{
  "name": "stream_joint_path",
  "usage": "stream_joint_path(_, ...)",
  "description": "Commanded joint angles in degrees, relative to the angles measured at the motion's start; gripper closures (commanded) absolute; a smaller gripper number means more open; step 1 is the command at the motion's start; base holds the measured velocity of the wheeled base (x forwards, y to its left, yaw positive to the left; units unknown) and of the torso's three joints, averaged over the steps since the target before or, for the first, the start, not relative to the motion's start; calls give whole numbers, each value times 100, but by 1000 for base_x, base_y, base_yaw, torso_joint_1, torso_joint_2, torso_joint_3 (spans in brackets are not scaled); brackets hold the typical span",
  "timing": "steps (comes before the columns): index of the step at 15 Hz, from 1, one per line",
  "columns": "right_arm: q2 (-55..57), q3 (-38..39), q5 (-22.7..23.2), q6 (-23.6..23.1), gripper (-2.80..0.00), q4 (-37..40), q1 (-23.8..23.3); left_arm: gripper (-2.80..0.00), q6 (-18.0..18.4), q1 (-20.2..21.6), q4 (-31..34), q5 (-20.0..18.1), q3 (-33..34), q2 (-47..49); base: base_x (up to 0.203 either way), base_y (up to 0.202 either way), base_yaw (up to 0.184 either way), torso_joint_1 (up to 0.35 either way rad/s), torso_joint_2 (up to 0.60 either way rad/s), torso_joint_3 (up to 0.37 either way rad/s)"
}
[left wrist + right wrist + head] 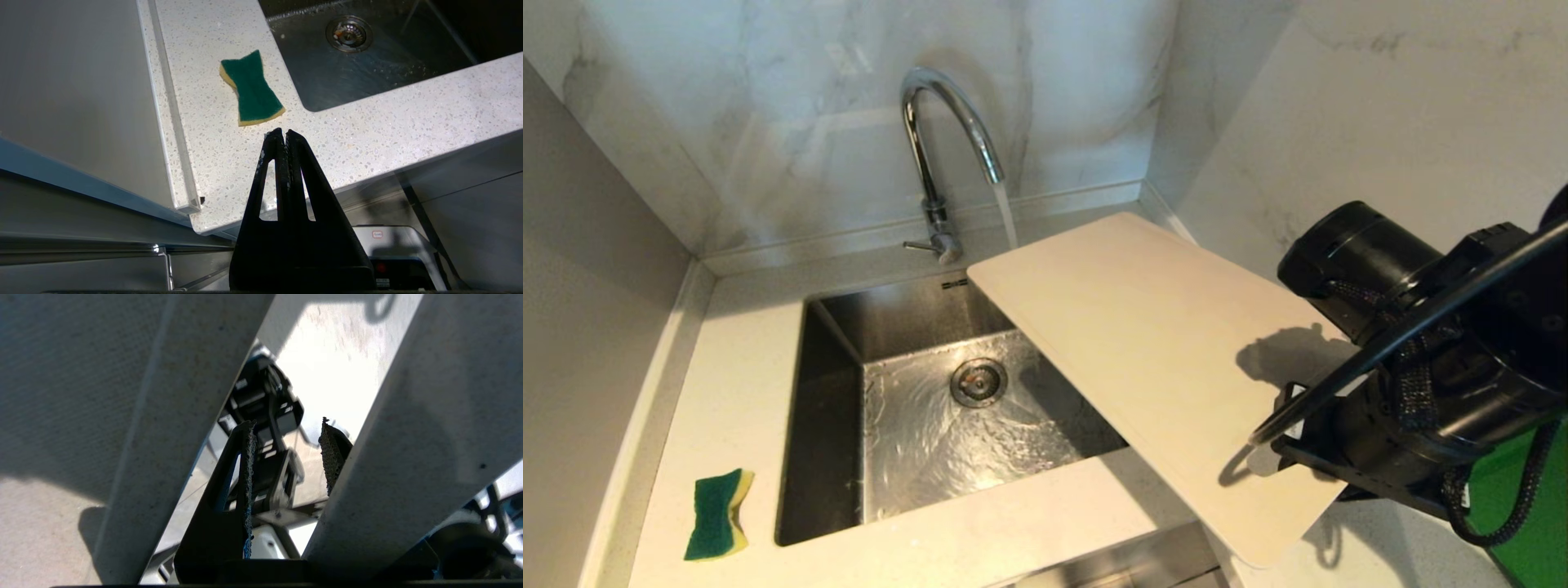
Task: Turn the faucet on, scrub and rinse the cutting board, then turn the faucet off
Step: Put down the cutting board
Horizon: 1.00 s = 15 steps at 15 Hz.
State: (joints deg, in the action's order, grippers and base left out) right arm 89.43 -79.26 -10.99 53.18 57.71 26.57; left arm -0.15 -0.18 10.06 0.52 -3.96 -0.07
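Over steel sink, tilted off-white cutting board in right claw pinch; left claw pressed together.

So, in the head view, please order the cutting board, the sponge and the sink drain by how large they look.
1. cutting board, largest by far, though raised nearer the camera.
2. sponge.
3. sink drain, only slightly smaller-looking than the sponge; it lies deeper, so this is unsure.

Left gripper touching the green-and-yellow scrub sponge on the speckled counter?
Apart. The left wrist view shows the closed left gripper short of the green-and-yellow scrub sponge, with a strip of bare speckled counter between them.
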Motion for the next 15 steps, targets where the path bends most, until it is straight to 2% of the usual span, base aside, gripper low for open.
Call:
stream_joint_path(1,-340,349,40,152,0,33,14,0,-3,1,5,1,1,-1,0,0,0,0,0,0)
stream_joint_path(7,-624,675,100,211,0,3,-3,0,-3,1,5,1,1,-1,0,0,0,0,0,0)
stream_joint_path(10,-518,669,174,859,0,-5,-3,0,-3,1,5,1,1,-1,0,0,0,0,0,0)
stream_joint_path(15,-466,783,176,1578,0,-72,-3,0,-3,1,1,1,-6,-1,0,0,0,0,0,0)
